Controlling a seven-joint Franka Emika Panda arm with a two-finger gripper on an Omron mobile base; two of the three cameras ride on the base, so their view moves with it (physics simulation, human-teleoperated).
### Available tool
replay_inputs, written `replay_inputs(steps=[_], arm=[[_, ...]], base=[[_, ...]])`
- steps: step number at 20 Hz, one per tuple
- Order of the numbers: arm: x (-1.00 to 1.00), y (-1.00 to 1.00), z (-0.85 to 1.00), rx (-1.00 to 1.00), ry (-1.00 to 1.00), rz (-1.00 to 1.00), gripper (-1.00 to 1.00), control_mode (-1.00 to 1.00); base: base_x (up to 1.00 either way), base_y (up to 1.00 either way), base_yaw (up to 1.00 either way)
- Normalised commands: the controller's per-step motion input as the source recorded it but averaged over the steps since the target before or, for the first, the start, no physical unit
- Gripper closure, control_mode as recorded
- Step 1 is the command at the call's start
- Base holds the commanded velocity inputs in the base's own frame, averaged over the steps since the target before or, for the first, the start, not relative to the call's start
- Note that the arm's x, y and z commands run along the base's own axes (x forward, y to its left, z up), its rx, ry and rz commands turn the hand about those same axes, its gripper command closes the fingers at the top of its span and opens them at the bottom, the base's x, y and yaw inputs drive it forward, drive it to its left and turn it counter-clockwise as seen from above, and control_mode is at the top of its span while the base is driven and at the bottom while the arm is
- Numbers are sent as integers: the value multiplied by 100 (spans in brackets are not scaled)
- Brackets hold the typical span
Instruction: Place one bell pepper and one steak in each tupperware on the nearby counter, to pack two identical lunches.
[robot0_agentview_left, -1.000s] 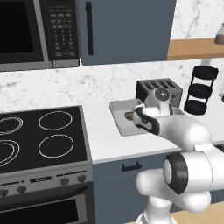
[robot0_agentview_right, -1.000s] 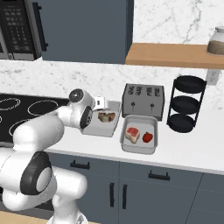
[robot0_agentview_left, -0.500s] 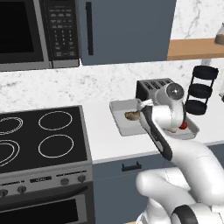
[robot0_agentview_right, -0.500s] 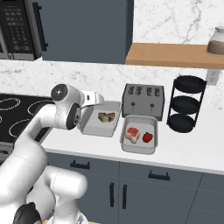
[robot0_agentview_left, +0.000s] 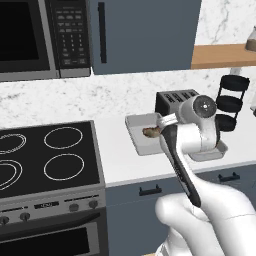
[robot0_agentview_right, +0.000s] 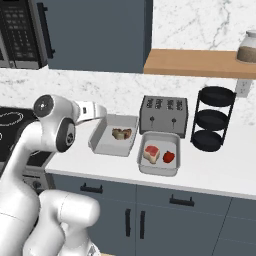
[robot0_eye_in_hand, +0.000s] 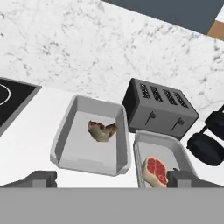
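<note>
Two light-grey tupperware trays sit side by side on the white counter (robot0_agentview_right: 210, 170) in front of the toaster. The left tupperware (robot0_agentview_right: 102, 144) (robot0_eye_in_hand: 65, 131) (robot0_agentview_left: 136, 136) holds a brown mottled steak (robot0_agentview_right: 121, 133) (robot0_eye_in_hand: 102, 131) (robot0_agentview_left: 151, 131). In the right tupperware (robot0_agentview_right: 175, 167) (robot0_eye_in_hand: 175, 144) lie a red, pale-rimmed steak (robot0_agentview_right: 151, 153) (robot0_eye_in_hand: 154, 170) and a red bell pepper (robot0_agentview_right: 169, 157). My gripper (robot0_eye_in_hand: 113, 179) (robot0_agentview_right: 102, 114) hovers open and empty above the near-left edge of the left tray, looking down at both. In the left base view my arm hides most of the right tray.
A dark four-slot toaster (robot0_agentview_right: 163, 115) (robot0_eye_in_hand: 157, 109) stands behind the trays, with a black tiered rack (robot0_agentview_right: 214, 120) to its right. The black stovetop (robot0_agentview_left: 50, 155) borders the counter on the left, under a microwave (robot0_agentview_left: 30, 37). A wooden shelf (robot0_agentview_right: 195, 62) carries a jar (robot0_agentview_right: 247, 47).
My arm has drawn back from over the left tray, up and toward the stove side. The jaws stayed open. Trays and food have not moved.
</note>
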Motion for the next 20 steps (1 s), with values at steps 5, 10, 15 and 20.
replay_inputs(steps=[5, 10, 15, 20], arm=[[-84, 32, 43, 0, -5, 11, -100, -100], [-94, 8, 53, 1, -4, 20, -100, -100], [-85, 0, 53, 4, -6, 19, -100, -100], [-71, 16, 43, -1, -9, 3, -100, -100]], base=[[0, 0, 0], [0, 0, 0], [0, 0, 0], [0, 0, 0]])
